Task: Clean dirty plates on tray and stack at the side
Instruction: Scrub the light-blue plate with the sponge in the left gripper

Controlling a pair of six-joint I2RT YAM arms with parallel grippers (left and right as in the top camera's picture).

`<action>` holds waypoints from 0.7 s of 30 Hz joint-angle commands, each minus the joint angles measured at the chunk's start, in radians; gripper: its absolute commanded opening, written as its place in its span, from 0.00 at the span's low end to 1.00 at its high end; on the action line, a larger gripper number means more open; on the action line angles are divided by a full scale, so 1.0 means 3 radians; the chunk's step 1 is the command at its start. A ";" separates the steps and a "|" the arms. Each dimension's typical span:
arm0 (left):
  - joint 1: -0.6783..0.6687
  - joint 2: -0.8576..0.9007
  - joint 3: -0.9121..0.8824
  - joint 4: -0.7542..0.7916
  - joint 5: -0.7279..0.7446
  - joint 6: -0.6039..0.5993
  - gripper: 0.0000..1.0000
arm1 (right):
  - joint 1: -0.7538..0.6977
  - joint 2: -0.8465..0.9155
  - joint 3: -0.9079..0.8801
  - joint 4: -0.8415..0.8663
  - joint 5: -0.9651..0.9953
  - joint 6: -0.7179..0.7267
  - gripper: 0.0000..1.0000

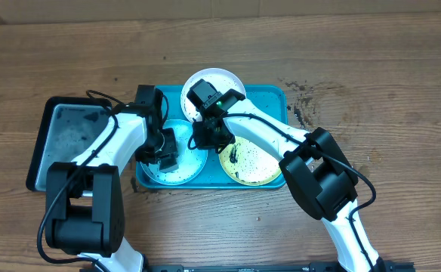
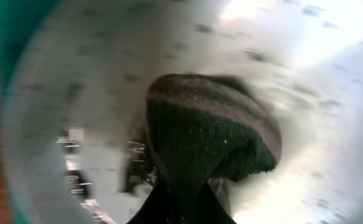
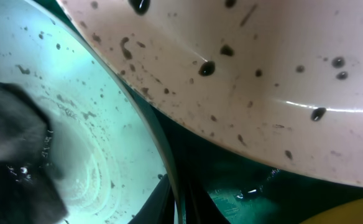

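Left hand (image 1: 166, 149) is closed on a dark sponge (image 2: 212, 130), pressed onto the light blue plate (image 1: 179, 174) for scrubbing. Its rim is pinched by the right hand (image 3: 180, 208), apparently for steadiness, in the tray (image 1: 277, 94) at frame centre; the white plate (image 1: 220, 81) is seen beyond.

The middle of the bench is crowded. The tray (image 1: 275, 94) is full: white plate (image 1: 224, 79), light blue plate (image 1: 179, 172), yellow-green plate (image 1: 252, 162). Both arms reach over it. The left gripper (image 1: 168, 151) presses a sponge (image 2: 212, 130) on the blue one, and the right gripper (image 1: 203, 138) pinches its rim. A black tray (image 1: 43, 143) fills the left edge. The far edge and right edge are bare wood, with dark crumbs (image 1: 300, 102) just beside the tray.
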 commanded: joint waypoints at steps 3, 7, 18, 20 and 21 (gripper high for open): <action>0.0142 0.0024 -0.0017 -0.0003 -0.0946 -0.0100 0.04 | -0.0032 0.0053 0.0051 -0.0028 0.0072 0.0013 0.09; 0.0146 0.0024 0.0036 0.0051 -0.1074 -0.0099 0.04 | -0.0032 0.0053 0.0051 -0.0028 0.0074 0.0014 0.09; 0.0125 -0.0008 0.0571 0.0018 0.0680 0.0177 0.04 | -0.0032 0.0053 0.0051 -0.0023 0.0072 0.0015 0.09; 0.0111 0.0013 0.0552 0.0085 0.0937 0.0172 0.04 | -0.0032 0.0053 0.0051 -0.0023 0.0072 0.0015 0.09; 0.0095 0.0022 0.0537 0.0108 0.0922 0.0144 0.04 | -0.0032 0.0053 0.0051 -0.0024 0.0072 0.0015 0.09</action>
